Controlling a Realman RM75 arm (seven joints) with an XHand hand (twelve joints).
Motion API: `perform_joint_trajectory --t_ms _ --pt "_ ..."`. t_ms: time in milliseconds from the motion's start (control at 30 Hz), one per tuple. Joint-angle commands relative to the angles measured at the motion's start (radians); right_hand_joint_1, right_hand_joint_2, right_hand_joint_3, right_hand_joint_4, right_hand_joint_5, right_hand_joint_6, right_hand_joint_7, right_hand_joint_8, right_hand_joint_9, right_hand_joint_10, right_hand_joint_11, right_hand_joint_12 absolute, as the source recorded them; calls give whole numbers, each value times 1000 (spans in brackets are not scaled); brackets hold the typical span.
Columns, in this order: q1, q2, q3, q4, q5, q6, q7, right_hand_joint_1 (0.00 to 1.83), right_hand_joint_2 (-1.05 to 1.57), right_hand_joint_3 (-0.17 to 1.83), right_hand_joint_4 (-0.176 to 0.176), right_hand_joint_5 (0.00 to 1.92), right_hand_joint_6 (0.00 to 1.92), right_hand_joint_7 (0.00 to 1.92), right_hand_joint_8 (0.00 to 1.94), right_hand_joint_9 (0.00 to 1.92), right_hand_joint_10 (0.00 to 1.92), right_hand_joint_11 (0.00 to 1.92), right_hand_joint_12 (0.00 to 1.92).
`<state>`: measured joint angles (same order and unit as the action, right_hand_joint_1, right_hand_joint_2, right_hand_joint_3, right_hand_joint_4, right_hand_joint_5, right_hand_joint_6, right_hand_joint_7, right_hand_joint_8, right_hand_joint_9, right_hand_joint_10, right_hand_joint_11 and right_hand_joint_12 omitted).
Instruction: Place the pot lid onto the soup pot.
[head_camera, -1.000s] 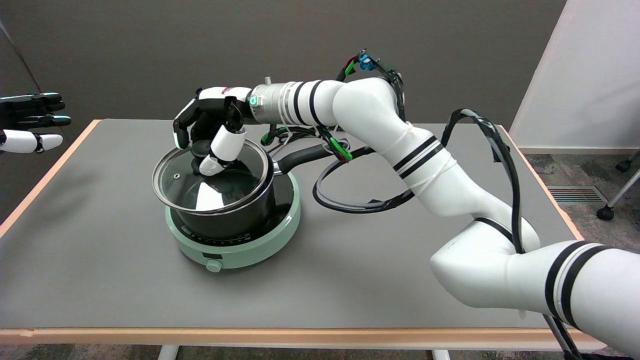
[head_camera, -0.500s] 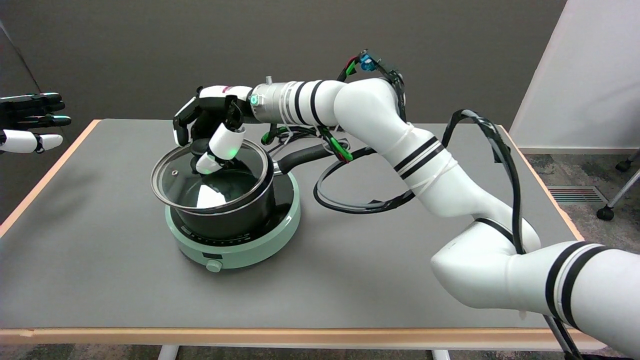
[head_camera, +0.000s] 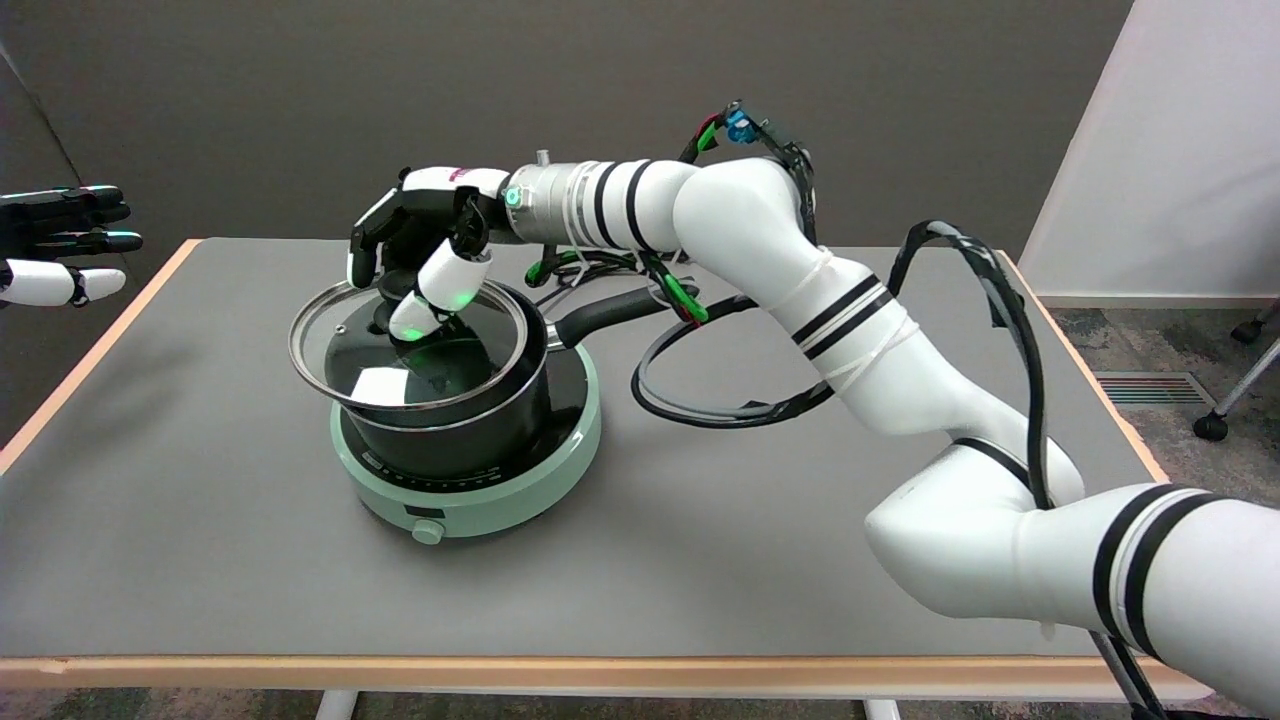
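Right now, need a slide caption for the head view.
Robot hand holds the glass pot lid by its knob, tilted over the black soup pot on a mint-green hotplate.

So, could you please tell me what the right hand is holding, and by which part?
The right hand holds the glass pot lid by its black knob.

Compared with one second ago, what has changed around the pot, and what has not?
The robot hand, gripping the knob, has shifted the glass lid slightly toward the picture's left, so it overhangs the soup pot on that side. The pot, green cooker and table stayed put.
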<state>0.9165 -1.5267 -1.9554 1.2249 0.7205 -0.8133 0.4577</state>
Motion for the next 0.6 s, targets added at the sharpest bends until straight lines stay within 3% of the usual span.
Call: perform_joint_trajectory --t_ms 33,600 --pt "-9 5 9 9 5 11 -1 1312 1108 264 107 642 1085 737 1436 718 1432 295 1921" --pt "-29 20 16 31 0 22 -1 1318 1097 263 99 659 1045 755 1406 728 1392 289 1921"
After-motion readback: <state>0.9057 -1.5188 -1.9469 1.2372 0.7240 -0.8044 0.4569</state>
